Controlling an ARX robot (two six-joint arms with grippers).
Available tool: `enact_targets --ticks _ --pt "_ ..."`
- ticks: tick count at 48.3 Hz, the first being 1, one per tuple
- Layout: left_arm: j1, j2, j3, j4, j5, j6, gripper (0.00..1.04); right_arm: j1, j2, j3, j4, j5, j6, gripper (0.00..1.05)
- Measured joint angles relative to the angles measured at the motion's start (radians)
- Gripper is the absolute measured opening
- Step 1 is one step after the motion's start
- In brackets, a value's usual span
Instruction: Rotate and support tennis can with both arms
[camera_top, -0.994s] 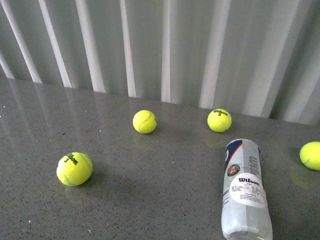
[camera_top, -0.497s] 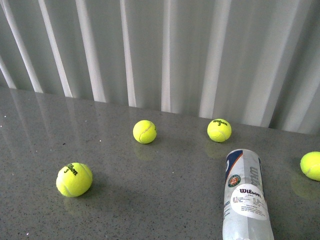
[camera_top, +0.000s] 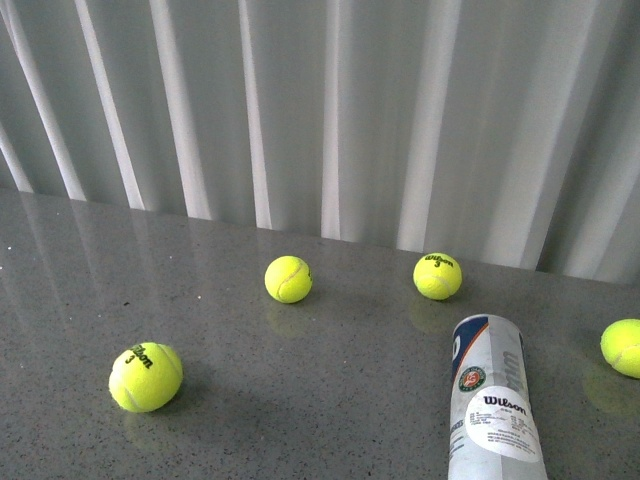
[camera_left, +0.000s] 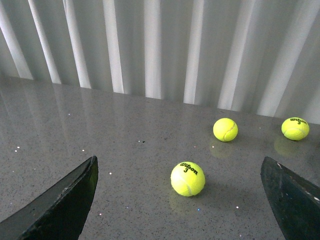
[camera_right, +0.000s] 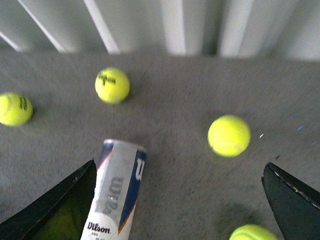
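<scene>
The tennis can (camera_top: 492, 400) lies on the table (camera_top: 60, 300), between the left ball (camera_top: 146, 377) and right ball (camera_top: 622, 347).

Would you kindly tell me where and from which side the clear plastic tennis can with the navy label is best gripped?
Probably across the labelled middle of the tennis can, from above with the open right gripper: it lies on its side, both flanks clear.

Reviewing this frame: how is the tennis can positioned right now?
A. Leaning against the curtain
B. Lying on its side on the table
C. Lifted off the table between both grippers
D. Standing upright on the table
B: in the front view the tennis can lies lengthwise on the grey table, label facing up, and no arm shows there holding it.
</scene>
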Motion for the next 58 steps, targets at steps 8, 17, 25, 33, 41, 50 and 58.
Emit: enact_targets --ticks 8,17,25,33,41,50,58 --pt "0.000 0.000 0.000 0.000 0.000 0.000 0.98 0.100 0.318 0.153 -0.141 -0.024 0.065 0.98" --pt "0.000 0.000 0.000 0.000 0.000 0.000 0.98 0.185 0.418 0.156 -0.134 -0.059 0.130 0.98" --pt "0.000 0.000 0.000 0.000 0.000 0.000 0.98 0.204 0.467 0.154 -0.092 -0.080 0.161 0.98" --pt "0.000 0.000 0.000 0.000 0.000 0.000 0.98 0.196 0.539 0.142 -0.044 -0.091 0.171 0.98" --pt "0.000 0.000 0.000 0.000 0.000 0.000 0.98 0.203 0.580 0.138 -0.003 -0.106 0.197 0.98" --pt "0.000 0.000 0.000 0.000 0.000 0.000 0.98 0.216 0.615 0.138 0.030 -0.107 0.200 0.98" --pt "0.000 0.000 0.000 0.000 0.000 0.000 0.98 0.215 0.648 0.138 0.058 -0.090 0.200 0.90"
